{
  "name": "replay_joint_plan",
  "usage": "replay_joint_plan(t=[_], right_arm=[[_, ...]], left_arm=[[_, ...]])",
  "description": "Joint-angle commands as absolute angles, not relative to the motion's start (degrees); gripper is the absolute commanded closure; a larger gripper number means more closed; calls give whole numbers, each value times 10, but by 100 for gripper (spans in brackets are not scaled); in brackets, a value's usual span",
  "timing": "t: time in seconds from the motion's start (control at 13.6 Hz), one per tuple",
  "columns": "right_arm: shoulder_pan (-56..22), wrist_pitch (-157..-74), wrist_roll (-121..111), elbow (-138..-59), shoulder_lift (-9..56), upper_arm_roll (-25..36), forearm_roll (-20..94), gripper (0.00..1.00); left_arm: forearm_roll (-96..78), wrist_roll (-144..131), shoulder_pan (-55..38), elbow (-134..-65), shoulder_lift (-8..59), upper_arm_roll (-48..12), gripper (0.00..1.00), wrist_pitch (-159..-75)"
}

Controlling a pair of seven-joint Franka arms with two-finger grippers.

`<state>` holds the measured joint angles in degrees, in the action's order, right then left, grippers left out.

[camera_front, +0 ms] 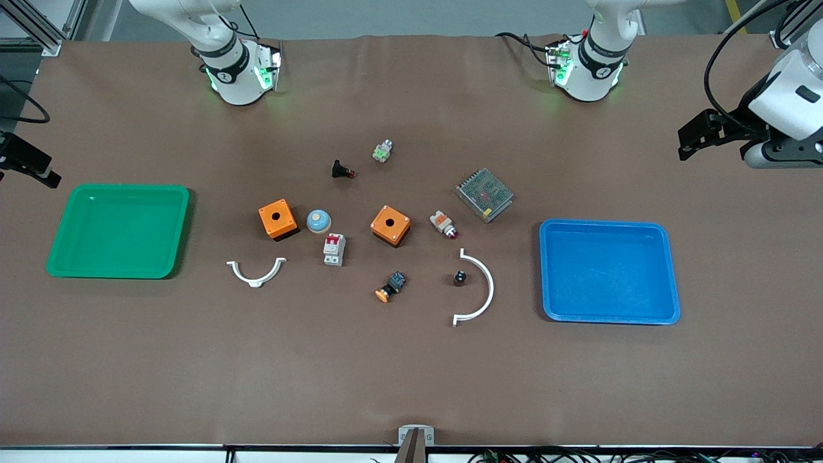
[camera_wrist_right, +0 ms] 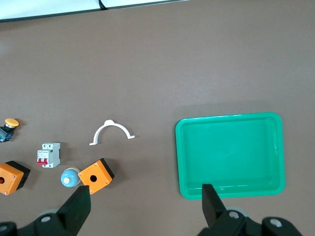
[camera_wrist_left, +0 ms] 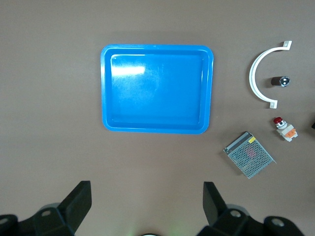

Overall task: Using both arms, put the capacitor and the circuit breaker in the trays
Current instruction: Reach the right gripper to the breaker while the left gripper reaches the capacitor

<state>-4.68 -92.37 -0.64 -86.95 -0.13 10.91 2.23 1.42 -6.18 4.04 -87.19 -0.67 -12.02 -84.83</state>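
Observation:
The capacitor [camera_front: 460,278], a tiny black cylinder, stands inside a large white arc [camera_front: 485,283]; it also shows in the left wrist view [camera_wrist_left: 279,81]. The circuit breaker [camera_front: 334,249], white-grey with a red lever, lies between two orange boxes; it also shows in the right wrist view [camera_wrist_right: 48,155]. My left gripper [camera_front: 697,136] hangs high at the left arm's end of the table, open and empty [camera_wrist_left: 146,201], over bare table beside the blue tray [camera_wrist_left: 104,88]. My right gripper [camera_front: 29,164] hangs high at the right arm's end, open and empty [camera_wrist_right: 146,204], beside the green tray [camera_wrist_right: 179,157].
The blue tray [camera_front: 545,270] and green tray [camera_front: 116,188] are empty. Around the parts lie two orange boxes [camera_front: 278,218] [camera_front: 390,225], a blue dome [camera_front: 318,220], a small white arc [camera_front: 256,273], a mesh power supply [camera_front: 484,194], and several button parts.

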Motion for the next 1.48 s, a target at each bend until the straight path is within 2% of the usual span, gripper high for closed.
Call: replay_joint_plan(t=[0.0,0.22,0.37,0.52,0.81,1.03,1.25,1.4], right_arm=[[-38,-915,-12,-856,5,103,20,0],[-30,-907,-13,-855,4,103,20,0],[-32,-902,-13,-857,7,103,20,0],[-45,-895,-9,-867,9,98,20,0],[-147,-909,81,-935,15,97,23,0],[-224,-978,148,-985,60,97,68,0],[-279,-1129,161,-1054,110,97,98,0],[-303,-1189,186,-1056,164,97,98,0]], left_arm=[[19,-54,41,-866,-2,-127,0,-839],[22,-56,30,-864,32,-127,0,-848],[23,-56,27,-854,80,-128,0,-871],[21,-67,25,-862,126,-128,0,-934],[26,-108,-9,-863,213,-127,0,-1025],[26,-154,-59,-860,271,-127,0,-1092],[24,-238,-97,-855,333,-127,0,-1186],[27,-299,-147,-817,392,-119,9,-1229]])
